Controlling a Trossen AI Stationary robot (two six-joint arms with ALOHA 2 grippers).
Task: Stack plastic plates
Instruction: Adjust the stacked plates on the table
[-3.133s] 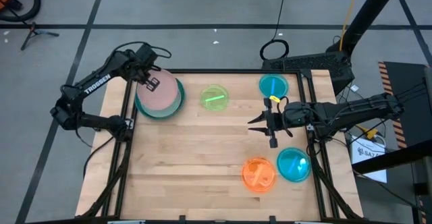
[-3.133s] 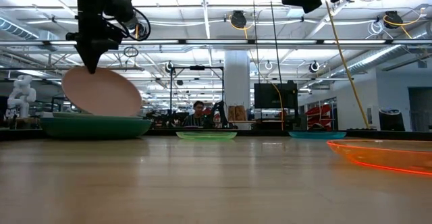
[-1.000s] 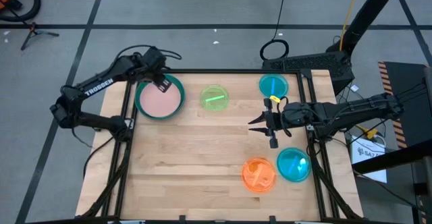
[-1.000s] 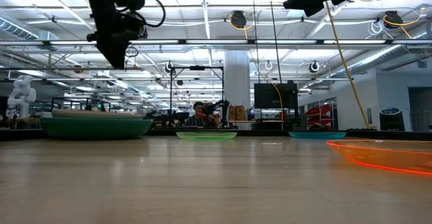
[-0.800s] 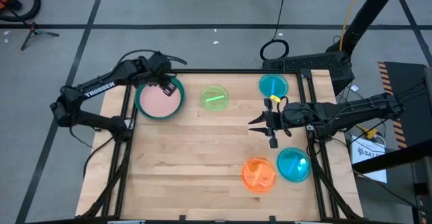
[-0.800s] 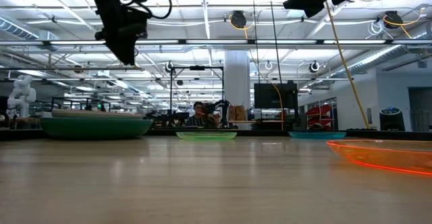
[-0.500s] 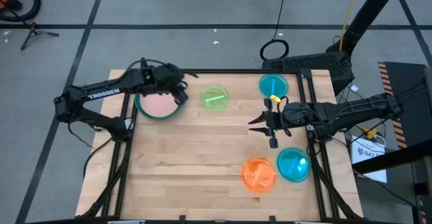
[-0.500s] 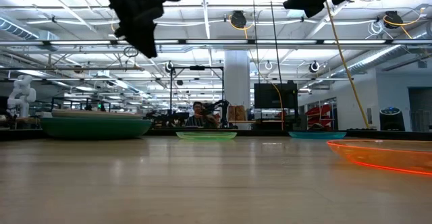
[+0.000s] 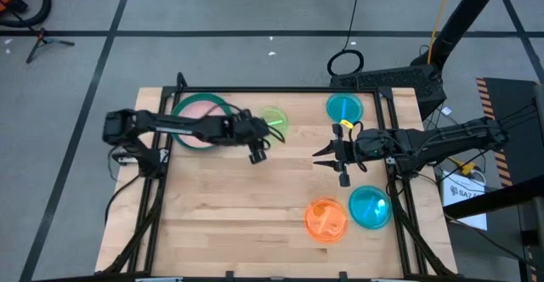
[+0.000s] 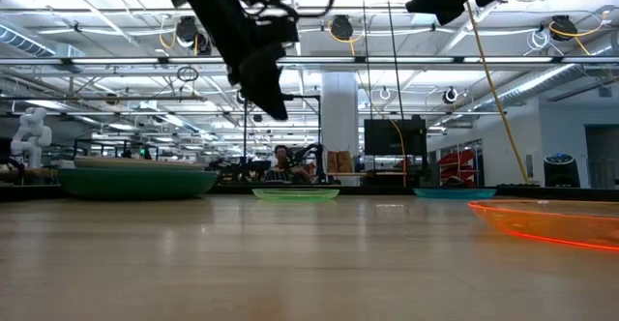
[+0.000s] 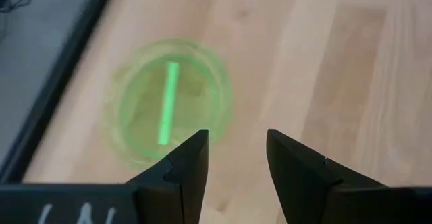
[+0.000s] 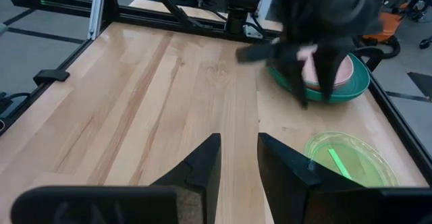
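A pink plate point(image 9: 199, 109) lies on top of a stack of green plates point(image 10: 135, 180) at the table's far left. A translucent lime plate point(image 9: 275, 121) rests flat on the wood to its right. My left gripper point(image 9: 257, 153) hangs open above the table just near of the lime plate point(image 11: 169, 113), holding nothing. My right gripper point(image 9: 321, 158) waits open above the table's right half, fingers pointing left. Two blue plates point(image 9: 344, 108) point(image 9: 371, 207) and an orange plate point(image 9: 326, 219) lie flat on the right side.
Bare wood fills the table's middle and near left point(image 9: 229, 214). A black frame rail point(image 9: 255, 90) runs along the far edge. In the right wrist view my left arm point(image 12: 310, 21) stands in front of the stack point(image 12: 351, 82).
My left gripper has swung from above the pink-topped stack toward the table's right and a little toward the near edge, ending beside the lime plate. Its arm now lies stretched across the stack. The pink plate, held tilted above the stack before, now lies flat on it; the other plates have not moved.
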